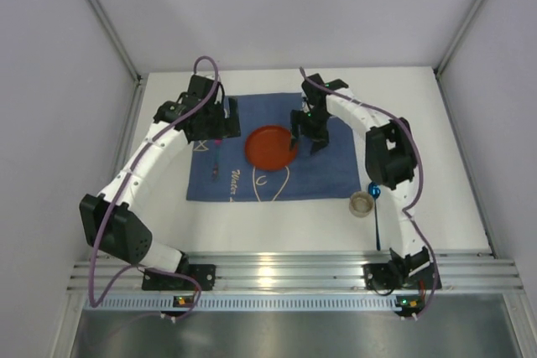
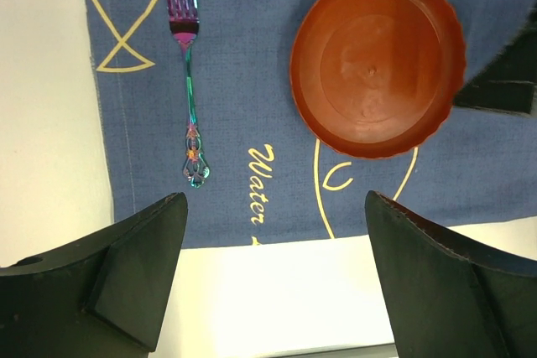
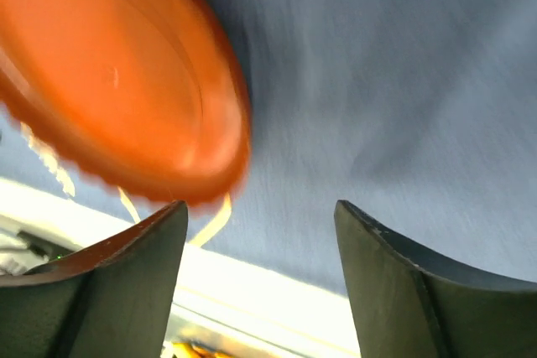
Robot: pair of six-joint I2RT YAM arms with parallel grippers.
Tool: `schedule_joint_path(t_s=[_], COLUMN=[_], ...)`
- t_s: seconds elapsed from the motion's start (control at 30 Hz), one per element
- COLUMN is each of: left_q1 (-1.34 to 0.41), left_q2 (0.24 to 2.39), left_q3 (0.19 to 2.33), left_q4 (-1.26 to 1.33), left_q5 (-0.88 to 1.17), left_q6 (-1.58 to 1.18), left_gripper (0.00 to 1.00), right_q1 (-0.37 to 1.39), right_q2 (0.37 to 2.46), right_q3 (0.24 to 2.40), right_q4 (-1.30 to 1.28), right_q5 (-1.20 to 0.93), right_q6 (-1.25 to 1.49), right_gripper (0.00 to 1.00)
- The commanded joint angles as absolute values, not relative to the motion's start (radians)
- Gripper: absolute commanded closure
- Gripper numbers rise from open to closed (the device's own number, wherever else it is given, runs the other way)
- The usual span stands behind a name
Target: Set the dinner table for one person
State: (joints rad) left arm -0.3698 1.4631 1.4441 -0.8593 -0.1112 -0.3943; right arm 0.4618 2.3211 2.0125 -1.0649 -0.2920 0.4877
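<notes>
White dinner table (image 1: 453,123) below me, ribbed aluminium rail (image 1: 294,272) along its near edge. A blue cloth (image 1: 336,173) lies flat mid-table. Right of it, on bare tabletop, sits a small round cup (image 1: 362,204), with a blue spoon (image 1: 377,220) just beside it.

The plate (image 2: 377,60) is orange-red, the fork (image 2: 189,81) iridescent purple-teal, the cloth (image 2: 243,64) blue with yellow drawings.

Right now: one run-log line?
left claw open, empty | right claw open, empty | round red plate on blue cloth | iridescent metal fork left of it
</notes>
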Motion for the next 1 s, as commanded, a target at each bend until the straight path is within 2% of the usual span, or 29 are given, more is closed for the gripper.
schedule_joint_path(t_s=[0.0, 0.13, 0.23, 0.3, 0.43, 0.63, 0.83, 0.9, 0.97], left_q1=[-0.388, -0.472, -0.558, -0.606, -0.658, -0.684, -0.687, -0.689, -0.689], left_q2=[1.479, 1.531, 1.586, 1.626, 1.698, 1.772, 1.755, 1.735, 1.721], left_q3=[1.491, 1.502, 1.509, 1.512, 1.548, 1.637, 1.608, 1.577, 1.546], left_q4=[-0.813, -0.793, -0.766, -0.744, -0.701, -0.715, -0.719, -0.719, -0.719], left_q5=[-0.08, -0.087, -0.091, -0.081, -0.046, -0.029, -0.04, -0.048, -0.055], left_q6=[-0.393, -0.393, -0.419, -0.448, -0.482, -0.476, -0.482, -0.485, -0.488], left_gripper=[0.08, 0.08, 0.09, 0.09, 0.1, 0.11, 0.12, 0.12, 0.12], right_q1=[0.414, 0.316, 0.24, 0.204, 0.154, 0.138, 0.138, 0.137, 0.137], right_q2=[2.035, 1.8, 1.623, 1.513, 1.395, 1.348, 1.367, 1.385, 1.407], right_q3=[1.952, 1.735, 1.445, 1.335, 1.088, 0.902, 0.859, 0.856, 0.853], right_q4=[-1.048, -1.052, -1.062, -1.06, -1.046, -0.977, -0.928, -0.907, -0.89], right_q5=[-0.256, -0.21, -0.183, -0.18, -0.14, -0.169, -0.143, -0.135, -0.12], right_q6=[0.437, 0.387, 0.361, 0.362, 0.422, 0.475, 0.483, 0.482, 0.48], right_gripper=[0.28, 0.21, 0.2, 0.2, 0.2, 0.23, 0.33, 0.38, 0.49])
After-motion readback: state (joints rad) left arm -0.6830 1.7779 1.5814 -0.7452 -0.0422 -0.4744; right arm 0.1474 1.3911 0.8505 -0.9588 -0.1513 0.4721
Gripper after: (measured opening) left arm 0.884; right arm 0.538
